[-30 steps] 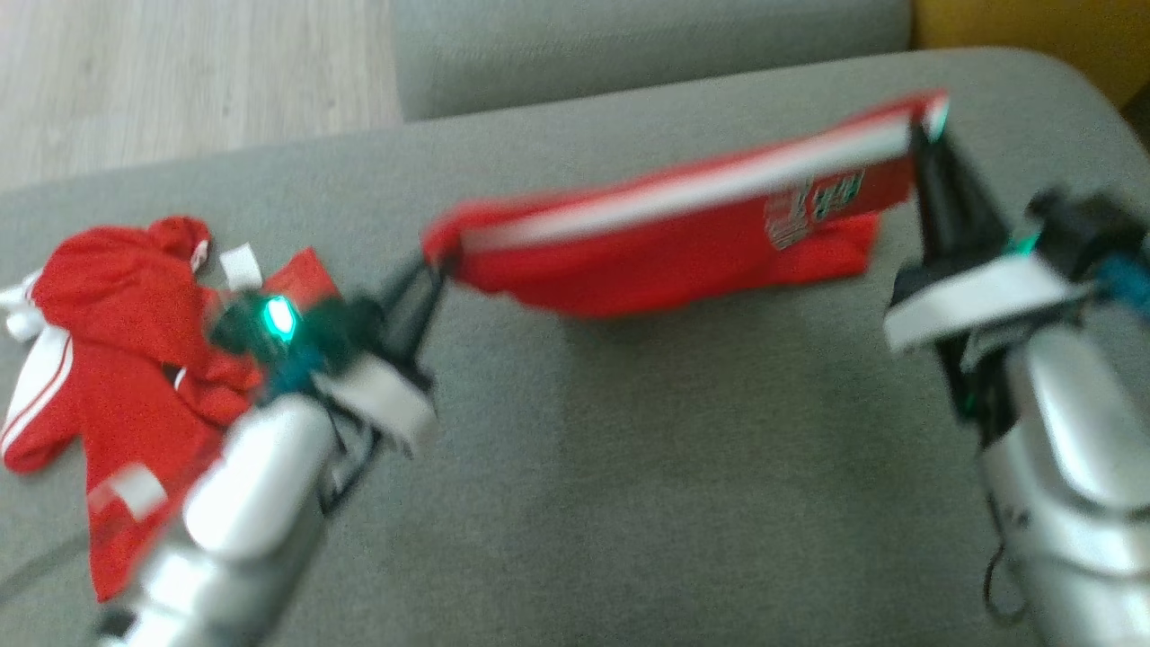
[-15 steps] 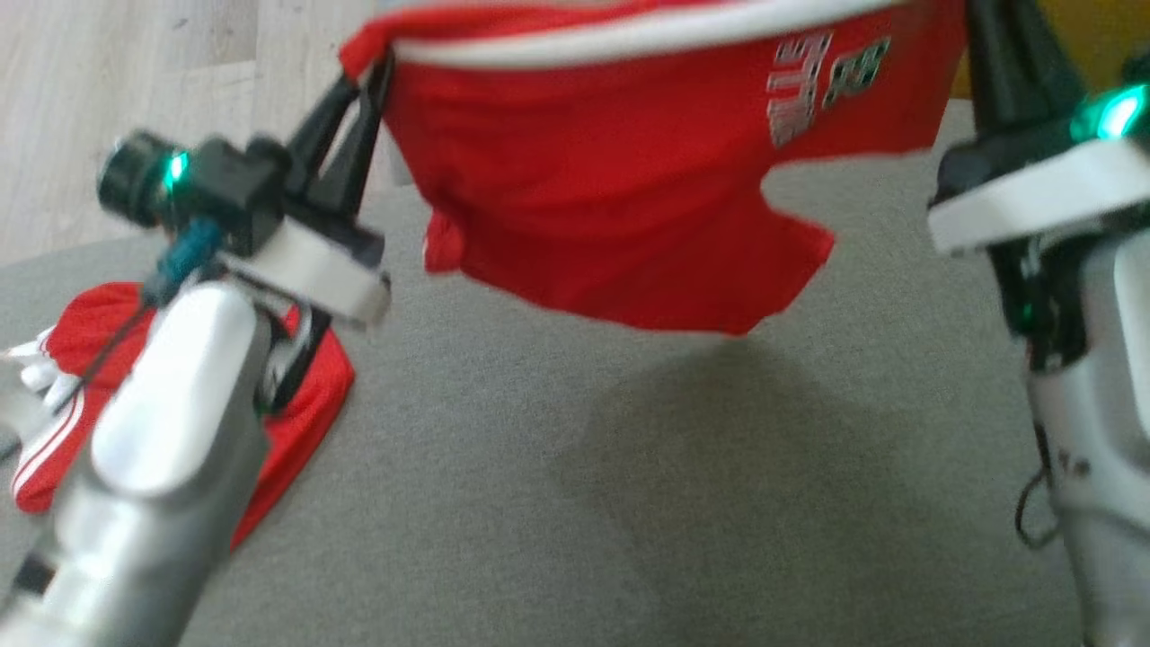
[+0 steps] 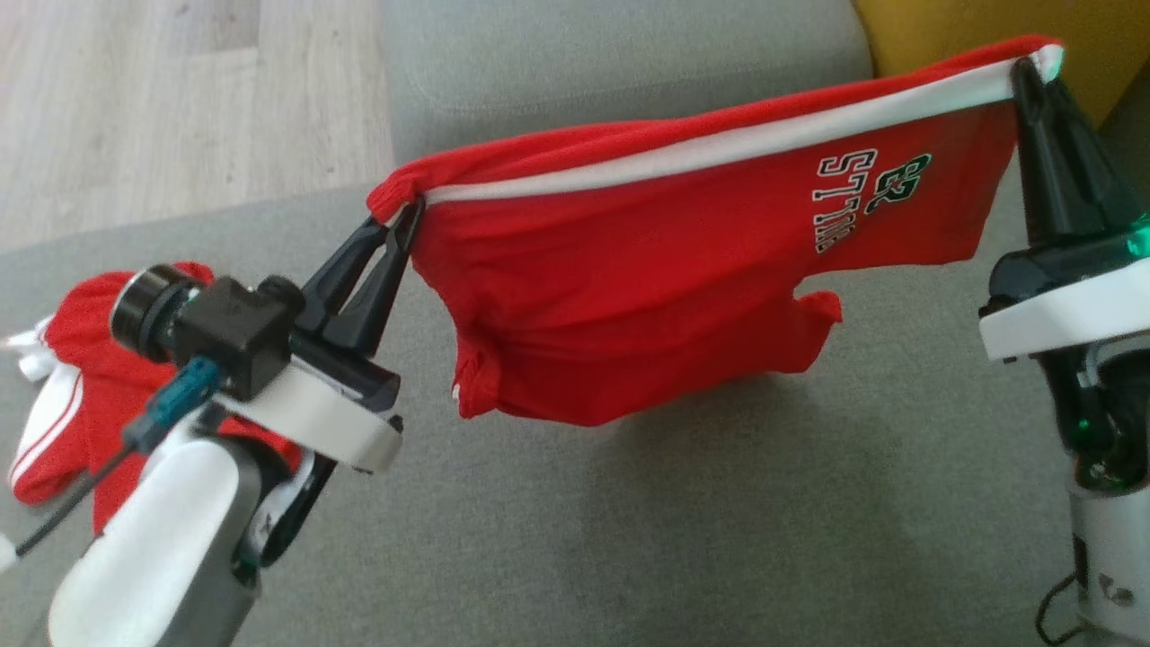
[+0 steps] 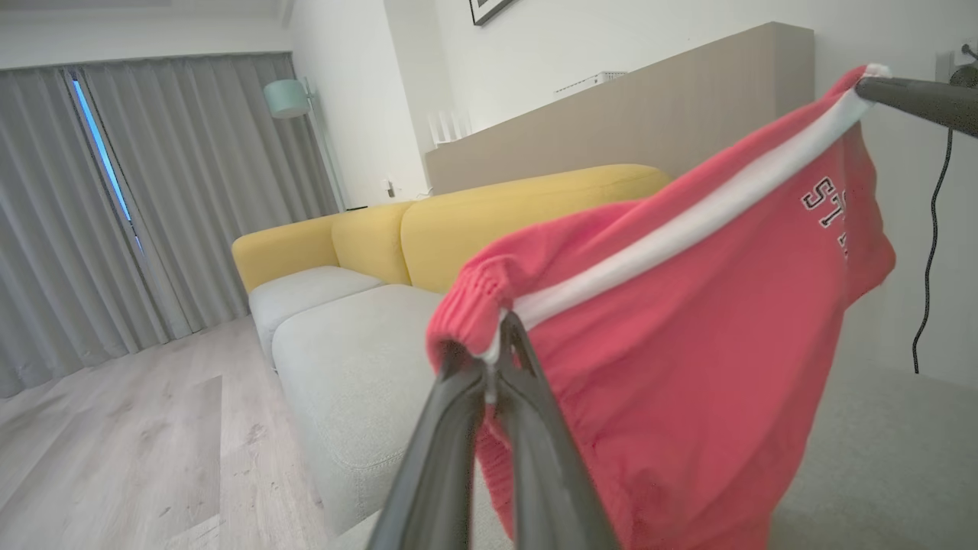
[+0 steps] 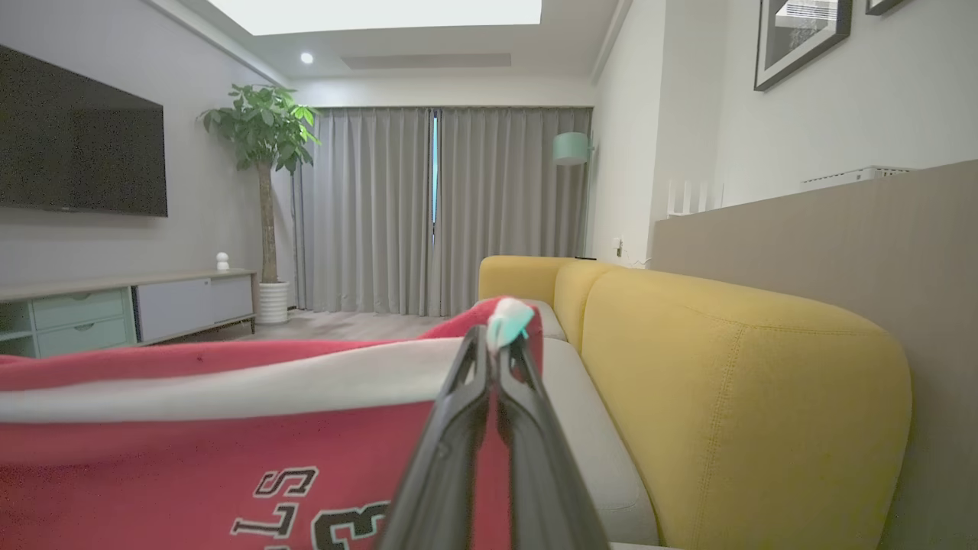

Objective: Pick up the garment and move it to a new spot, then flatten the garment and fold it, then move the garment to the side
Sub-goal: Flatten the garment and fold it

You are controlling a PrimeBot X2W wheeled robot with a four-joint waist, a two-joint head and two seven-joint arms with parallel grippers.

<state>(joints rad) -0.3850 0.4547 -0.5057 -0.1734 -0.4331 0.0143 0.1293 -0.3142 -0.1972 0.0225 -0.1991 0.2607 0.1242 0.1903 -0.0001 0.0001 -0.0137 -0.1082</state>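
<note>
The left gripper (image 3: 406, 216) and the right gripper (image 3: 1026, 70) are formed of two long black tapered fingers (image 3: 355, 270) on a white base (image 3: 323, 422). A black camera (image 3: 193, 319) with a teal plug (image 3: 171, 415) and a thin dark cable (image 3: 67, 512) is fitted beside the left one. The forearms (image 3: 153, 548) are clad in silver-white shells.

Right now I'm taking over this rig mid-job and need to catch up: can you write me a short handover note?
Left gripper: shut on one end of the garment, at its white-striped edge.
Right gripper: shut on the other end.
The garment hangs stretched between them, above the grey cushion; a second red piece lies on it at the robot's left.
Done: pick-up.
Left: set it down at a new spot, flatten, fold, move aside.
</note>
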